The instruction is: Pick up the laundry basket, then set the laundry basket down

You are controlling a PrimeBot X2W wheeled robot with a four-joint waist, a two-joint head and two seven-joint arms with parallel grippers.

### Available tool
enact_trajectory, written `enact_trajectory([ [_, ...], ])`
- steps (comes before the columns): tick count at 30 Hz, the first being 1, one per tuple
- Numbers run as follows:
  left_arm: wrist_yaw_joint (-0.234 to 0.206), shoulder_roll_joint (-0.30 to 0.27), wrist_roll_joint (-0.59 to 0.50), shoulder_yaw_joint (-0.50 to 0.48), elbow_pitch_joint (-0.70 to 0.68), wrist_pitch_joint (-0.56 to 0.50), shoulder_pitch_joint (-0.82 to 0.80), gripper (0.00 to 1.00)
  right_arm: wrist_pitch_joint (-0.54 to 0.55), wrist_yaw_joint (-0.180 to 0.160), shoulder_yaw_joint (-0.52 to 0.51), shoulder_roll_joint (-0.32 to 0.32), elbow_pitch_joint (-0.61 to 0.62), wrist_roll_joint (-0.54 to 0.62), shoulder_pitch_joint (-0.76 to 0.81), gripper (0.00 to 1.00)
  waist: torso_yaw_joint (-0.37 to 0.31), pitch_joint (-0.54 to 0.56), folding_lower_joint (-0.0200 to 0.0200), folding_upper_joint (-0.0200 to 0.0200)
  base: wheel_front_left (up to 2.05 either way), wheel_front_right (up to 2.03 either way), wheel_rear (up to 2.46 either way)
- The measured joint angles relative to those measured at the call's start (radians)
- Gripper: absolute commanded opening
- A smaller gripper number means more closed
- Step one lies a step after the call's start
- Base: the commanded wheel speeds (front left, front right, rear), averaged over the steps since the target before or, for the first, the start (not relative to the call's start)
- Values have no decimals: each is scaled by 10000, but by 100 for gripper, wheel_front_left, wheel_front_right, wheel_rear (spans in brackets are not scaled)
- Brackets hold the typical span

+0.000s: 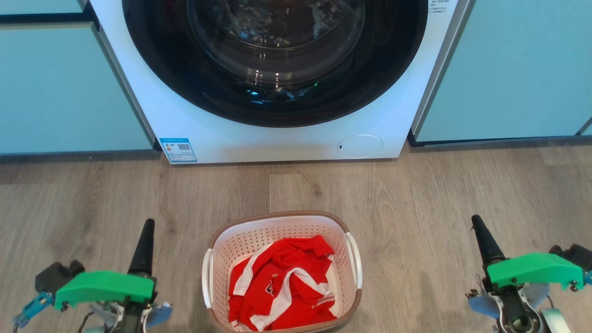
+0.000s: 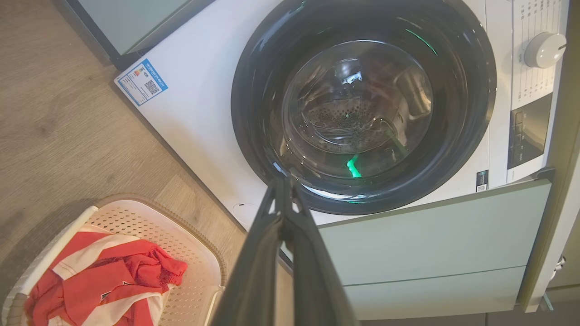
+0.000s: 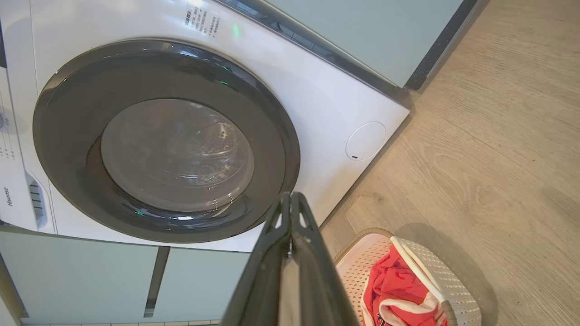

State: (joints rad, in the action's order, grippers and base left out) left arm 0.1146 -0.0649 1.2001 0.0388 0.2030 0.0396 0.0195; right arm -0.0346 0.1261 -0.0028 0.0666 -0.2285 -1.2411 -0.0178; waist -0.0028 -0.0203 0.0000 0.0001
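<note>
On the wooden floor (image 1: 416, 194), at 6 o'clock in the head view, stands the laundry basket (image 1: 273, 233), holding a red-and-white garment (image 1: 282, 282). The washing machine (image 1: 194, 125) is at 12 o'clock. The left claw (image 1: 148, 226) at 8 o'clock and the right claw (image 1: 476, 223) at 4 o'clock flank the basket, clear of it, each with its fingers pressed together.

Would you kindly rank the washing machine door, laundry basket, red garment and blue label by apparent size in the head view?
Largest to smallest:
washing machine door
laundry basket
red garment
blue label
</note>
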Motion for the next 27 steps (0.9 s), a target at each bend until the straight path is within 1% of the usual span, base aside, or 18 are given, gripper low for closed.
enact_trajectory([
  [27,86,2,3035,-514,441,-803,-468,0,779,0,-614,0,-320,-2711,-213,0,19,121,0,0,0,0,0],
])
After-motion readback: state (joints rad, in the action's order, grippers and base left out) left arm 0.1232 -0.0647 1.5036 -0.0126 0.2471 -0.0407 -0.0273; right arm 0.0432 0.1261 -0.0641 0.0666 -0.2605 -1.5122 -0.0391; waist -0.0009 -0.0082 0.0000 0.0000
